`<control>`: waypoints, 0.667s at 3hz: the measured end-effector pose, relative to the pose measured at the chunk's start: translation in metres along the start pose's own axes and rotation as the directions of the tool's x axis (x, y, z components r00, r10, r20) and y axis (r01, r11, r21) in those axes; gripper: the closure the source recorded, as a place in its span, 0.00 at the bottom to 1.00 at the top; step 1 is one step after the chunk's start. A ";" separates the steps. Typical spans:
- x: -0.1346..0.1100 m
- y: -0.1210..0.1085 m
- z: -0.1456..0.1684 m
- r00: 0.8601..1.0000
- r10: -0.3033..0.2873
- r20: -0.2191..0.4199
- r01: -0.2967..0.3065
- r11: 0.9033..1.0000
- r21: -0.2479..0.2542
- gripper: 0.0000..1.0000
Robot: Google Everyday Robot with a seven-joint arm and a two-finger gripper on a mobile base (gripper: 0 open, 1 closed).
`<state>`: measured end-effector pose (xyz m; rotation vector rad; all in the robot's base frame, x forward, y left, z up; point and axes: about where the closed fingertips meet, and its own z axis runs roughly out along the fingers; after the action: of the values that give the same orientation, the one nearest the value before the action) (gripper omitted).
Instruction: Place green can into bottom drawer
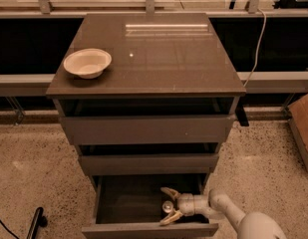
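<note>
Warm, dim light glares off the cabinet top (163, 34), leaving the hand (165, 206) in the shadowed bottom drawer (127, 202).

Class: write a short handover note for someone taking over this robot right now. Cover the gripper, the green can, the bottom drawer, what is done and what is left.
Gripper: open, reached into the bottom drawer, one finger on each side of the green can.
Green can: inside the drawer's tray, right of centre, silver lid facing up. It looks released, but I cannot confirm that it rests on the tray floor.
Bottom drawer: pulled out.
Done: the can is in the drawer.
Left: probably just lift the arm out without knocking the can.
</note>
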<state>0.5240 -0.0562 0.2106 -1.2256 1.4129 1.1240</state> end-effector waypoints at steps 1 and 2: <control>-0.001 0.001 0.002 1.000 -0.006 -0.011 0.006 1.000 -0.004 0.15; -0.027 0.008 -0.018 0.999 -0.035 0.019 0.035 0.999 -0.004 0.00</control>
<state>0.5167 -0.0693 0.2407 -1.2354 1.3704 1.1127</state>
